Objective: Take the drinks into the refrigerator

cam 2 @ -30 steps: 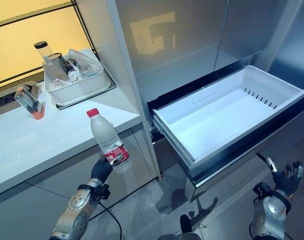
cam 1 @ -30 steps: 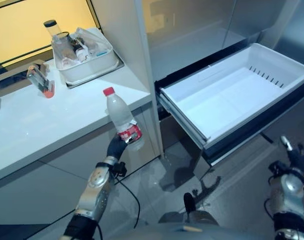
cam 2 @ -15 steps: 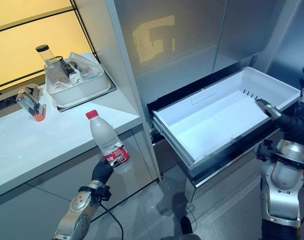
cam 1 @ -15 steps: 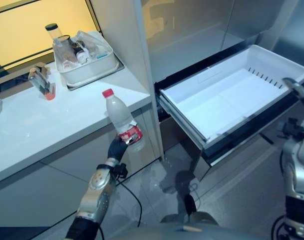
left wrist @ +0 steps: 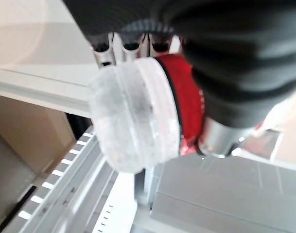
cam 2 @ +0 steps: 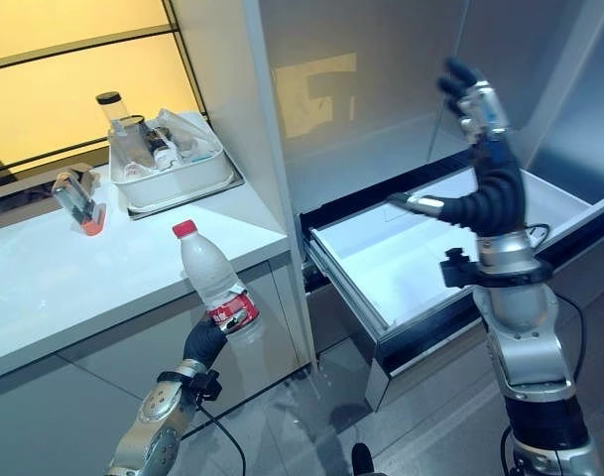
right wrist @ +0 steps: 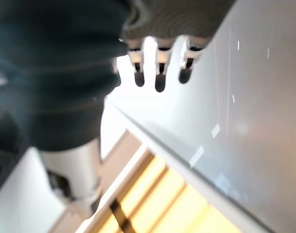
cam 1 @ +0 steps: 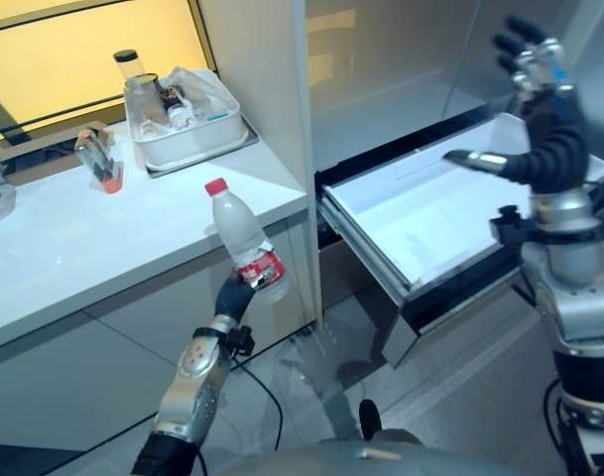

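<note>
One water bottle, clear with a red cap and red label, is held upright by the left hand, whose fingers are curled round its lower body; it is carried in front of the white desk, level with the desk's edge and left of the refrigerator. The right hand is raised above the pulled-out white drawer, its fingers spread and nothing held. A white tray of small items is seen on the desk farther back. The bottle should be swung right past the cabinet's corner, kept upright, and lowered into the drawer before the grip is loosened. The raised right hand should move left towards the bottle.
</note>
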